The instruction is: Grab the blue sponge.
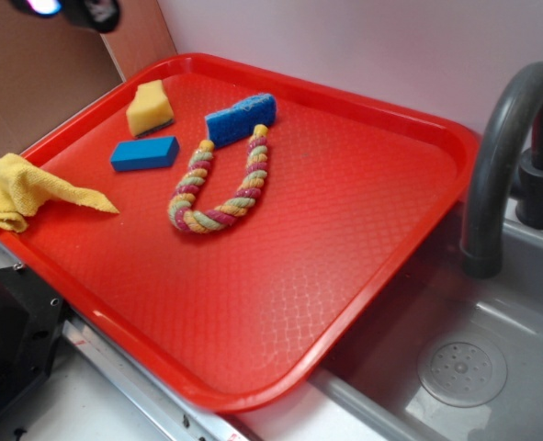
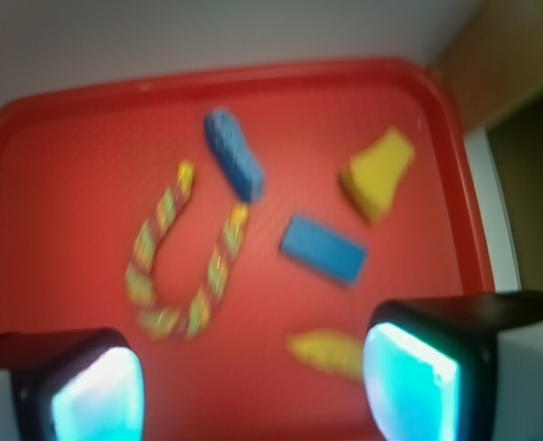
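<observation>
Adjoining rope toy [image 1: 218, 186], blue sponge [image 1: 241, 118]

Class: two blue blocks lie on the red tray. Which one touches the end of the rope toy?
The blue sponge, the darker, rough-surfaced one at the rope toy's upper end. The smooth lighter blue block lies apart, nearer the yellow sponge.

Red tray [image 1: 363, 276] holds blue sponge [image 1: 241, 118], rope [image 1: 220, 184], cloth [image 1: 23, 193].

On the red plastic tray [image 1: 363, 184], my landmark is the looped multicoloured rope [image 1: 220, 184]. The royal-blue porous sponge [image 1: 241, 118] touches its far end; the smooth light-blue block [image 1: 144, 153] lies left, the yellow wedge sponge [image 1: 150, 107] beyond that.
</observation>
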You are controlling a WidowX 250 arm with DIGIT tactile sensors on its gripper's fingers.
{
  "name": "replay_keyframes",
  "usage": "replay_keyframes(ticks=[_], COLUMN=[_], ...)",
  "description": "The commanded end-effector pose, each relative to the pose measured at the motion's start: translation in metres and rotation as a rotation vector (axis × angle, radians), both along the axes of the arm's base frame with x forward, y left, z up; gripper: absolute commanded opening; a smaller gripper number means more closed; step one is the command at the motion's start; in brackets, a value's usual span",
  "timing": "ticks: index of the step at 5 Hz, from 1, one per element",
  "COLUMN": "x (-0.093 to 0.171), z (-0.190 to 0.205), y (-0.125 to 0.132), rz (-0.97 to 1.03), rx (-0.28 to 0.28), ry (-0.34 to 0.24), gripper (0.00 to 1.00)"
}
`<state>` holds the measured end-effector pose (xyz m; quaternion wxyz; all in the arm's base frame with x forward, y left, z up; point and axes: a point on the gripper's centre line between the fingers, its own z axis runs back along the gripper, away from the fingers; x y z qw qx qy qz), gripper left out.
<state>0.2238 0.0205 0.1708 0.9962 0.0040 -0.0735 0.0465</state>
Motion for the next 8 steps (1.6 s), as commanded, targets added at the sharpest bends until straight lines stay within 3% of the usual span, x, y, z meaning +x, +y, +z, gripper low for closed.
replay_keyframes(ticks=[1, 2, 3, 6, 8], x=[0.062, 0.077, 0.088, 0.093, 0.095], z=[-0.025, -0.043, -0.064, -0.111, -0.129], y=[0.025, 0.029, 0.037, 0.018, 0.011], rz=[-0.019, -0.026, -0.054, -0.231, -0.293], rx=[0.067, 0.087, 0.066, -0.059, -0.078], ry=[-0.022, 0.009, 0.045, 0.13, 0.173], gripper=[1.0, 1.0, 1.0, 1.0, 1.0])
